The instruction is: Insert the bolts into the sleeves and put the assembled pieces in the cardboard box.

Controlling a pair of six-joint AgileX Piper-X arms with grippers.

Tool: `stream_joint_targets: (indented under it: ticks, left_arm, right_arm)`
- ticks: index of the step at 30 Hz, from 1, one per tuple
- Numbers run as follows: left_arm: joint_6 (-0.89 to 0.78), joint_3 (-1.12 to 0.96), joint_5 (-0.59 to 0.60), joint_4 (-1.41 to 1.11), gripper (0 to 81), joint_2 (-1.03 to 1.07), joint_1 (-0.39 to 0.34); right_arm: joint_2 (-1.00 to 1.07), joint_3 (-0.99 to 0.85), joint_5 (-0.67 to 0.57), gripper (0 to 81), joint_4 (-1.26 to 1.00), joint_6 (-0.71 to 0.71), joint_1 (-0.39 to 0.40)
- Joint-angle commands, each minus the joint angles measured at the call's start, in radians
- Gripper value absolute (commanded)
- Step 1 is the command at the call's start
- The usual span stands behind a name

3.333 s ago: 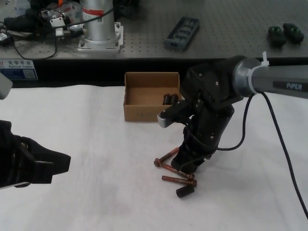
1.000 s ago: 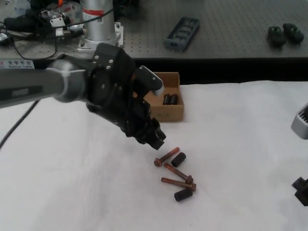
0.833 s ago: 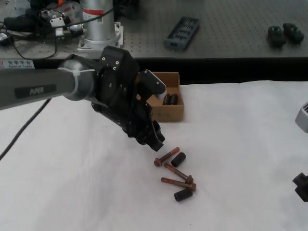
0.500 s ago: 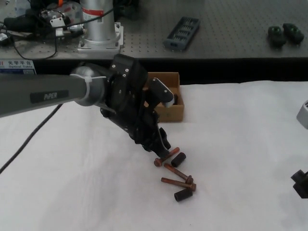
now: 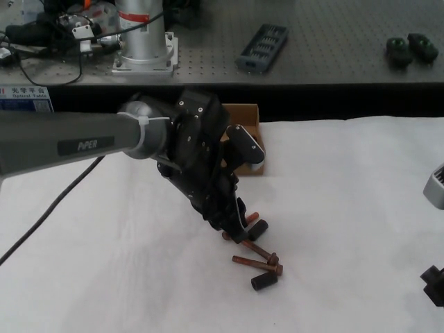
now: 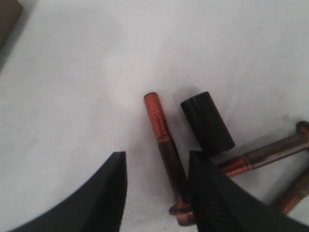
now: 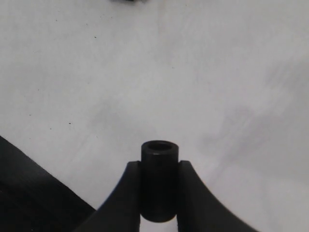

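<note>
My left gripper (image 5: 234, 220) is down on the white cloth among the loose parts. In its wrist view the left gripper (image 6: 157, 166) is open, with a copper bolt (image 6: 166, 154) lying between the fingers. A black sleeve (image 6: 207, 123) lies right beside that bolt, and two more bolts (image 6: 270, 152) lie just past it. In the high view a sleeve (image 5: 258, 228), bolts (image 5: 257, 261) and a second sleeve (image 5: 263, 280) lie close together. My right gripper (image 7: 159, 166) is shut on an upright black sleeve (image 7: 159, 186) above the cloth. The cardboard box (image 5: 239, 108) is mostly hidden behind the left arm.
The right arm (image 5: 433, 284) sits at the cloth's right edge. On the bench behind stand a metal post (image 5: 142, 35), a blue-grey tray (image 5: 262, 45) and two black knobs (image 5: 411, 48). Open white cloth (image 5: 347, 208) lies between the two arms.
The right arm drew back from the bolts to the right edge. The left arm swung in from the left and came down over the bolt nearest the box.
</note>
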Motion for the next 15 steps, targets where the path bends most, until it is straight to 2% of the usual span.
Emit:
stream_joint_targets:
  ticks: [1,15]
  left_arm:
    - [0.031,-0.015,-0.020,0.011,30.5,-0.001,0.000]
    - [0.034,-0.004,-0.020,0.014,30.5,0.020,0.000]
  right_arm:
    - [-0.008,-0.002,-0.018,2.8,0.000,-0.006,-0.006]
    - [-0.008,-0.002,-0.018,2.8,0.000,-0.006,-0.006]
